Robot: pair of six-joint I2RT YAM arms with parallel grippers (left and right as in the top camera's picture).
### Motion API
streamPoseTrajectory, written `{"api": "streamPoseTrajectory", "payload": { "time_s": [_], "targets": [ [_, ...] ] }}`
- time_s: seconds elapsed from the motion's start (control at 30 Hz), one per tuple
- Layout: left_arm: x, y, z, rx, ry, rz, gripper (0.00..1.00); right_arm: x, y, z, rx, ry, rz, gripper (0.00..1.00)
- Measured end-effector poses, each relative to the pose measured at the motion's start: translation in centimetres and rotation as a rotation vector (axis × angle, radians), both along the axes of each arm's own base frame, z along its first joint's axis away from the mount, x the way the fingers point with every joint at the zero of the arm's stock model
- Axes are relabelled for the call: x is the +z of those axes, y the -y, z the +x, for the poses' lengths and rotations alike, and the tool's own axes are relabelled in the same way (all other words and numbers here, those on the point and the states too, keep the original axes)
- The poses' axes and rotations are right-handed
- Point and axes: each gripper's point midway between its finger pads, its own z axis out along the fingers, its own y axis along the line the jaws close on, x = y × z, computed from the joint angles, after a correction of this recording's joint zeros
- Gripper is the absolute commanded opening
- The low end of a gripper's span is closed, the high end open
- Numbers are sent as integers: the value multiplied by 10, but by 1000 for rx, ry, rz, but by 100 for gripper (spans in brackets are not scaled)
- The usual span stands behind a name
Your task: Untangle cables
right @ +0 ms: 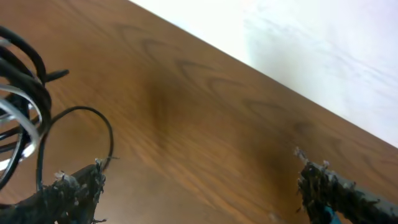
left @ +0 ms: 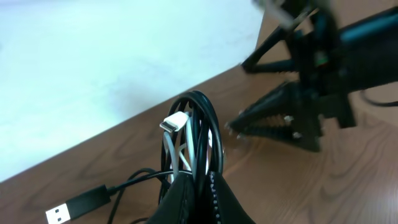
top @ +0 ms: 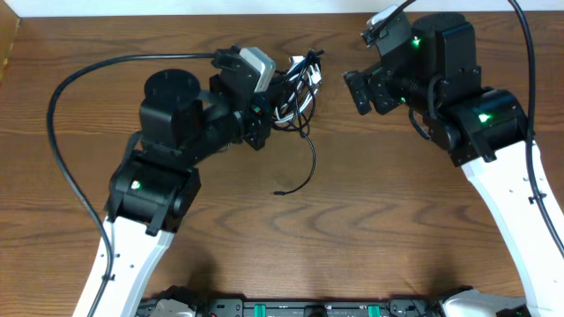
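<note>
Hard knot to read: the cables [top: 295, 88] sat bunched right at the left gripper [top: 267, 110]. From overhead the black and white strands overlapped so tightly that I could not tell how many there were or which crossed which. The left wrist view cut the coil off at the bottom, where that gripper's fingers [left: 186, 199] were pinched together on the cables. Black loops stood up past the fingertips, with a white connector plug [left: 174, 122] poking out on top. A black USB-A plug [left: 74, 210] showed to the left of the left gripper in its own camera; whether it touched the wooden table [top: 397, 220] was unclear. One black cable tail [top: 307, 163] curved away from the left gripper toward the robot's base, its end plug [top: 278, 191] too small to identify. The left arm was folded at the elbow, wrist turned rightward. The right gripper [top: 361, 91] hung to the right of the left gripper, apart from it and the cables, its two fingers spread wide and holding nothing. Its wrist view showed the ragged fingertips [right: 81, 183], and cable loops at the left edge.
</note>
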Motion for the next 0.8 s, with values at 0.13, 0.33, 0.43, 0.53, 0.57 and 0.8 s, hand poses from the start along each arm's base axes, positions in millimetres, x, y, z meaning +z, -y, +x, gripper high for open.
{"api": "streamPoseTrajectory", "payload": {
  "time_s": [0.13, 0.33, 0.43, 0.53, 0.57, 0.8],
  "targets": [
    [7, -6, -3, 28, 31, 10, 8, 9, -26, -3, 103, -3, 115, 75],
    [-4, -13, -3, 60, 8, 60, 7, 33, -45, -2, 166, 38, 243, 78],
    [-6, -13, -3, 59, 6, 67, 7, 34, -50, -6, 196, 29, 263, 70],
    [-6, -14, -3, 61, 7, 68, 8, 34, -55, -11, 225, 10, 287, 66],
    [-6, -14, -2, 65, 8, 72, 7, 35, -57, -13, 236, 2, 299, 66],
    [-16, -21, 1, 105, -10, 111, 7, 39, -66, -21, 297, -16, 342, 68]
  ]
}}
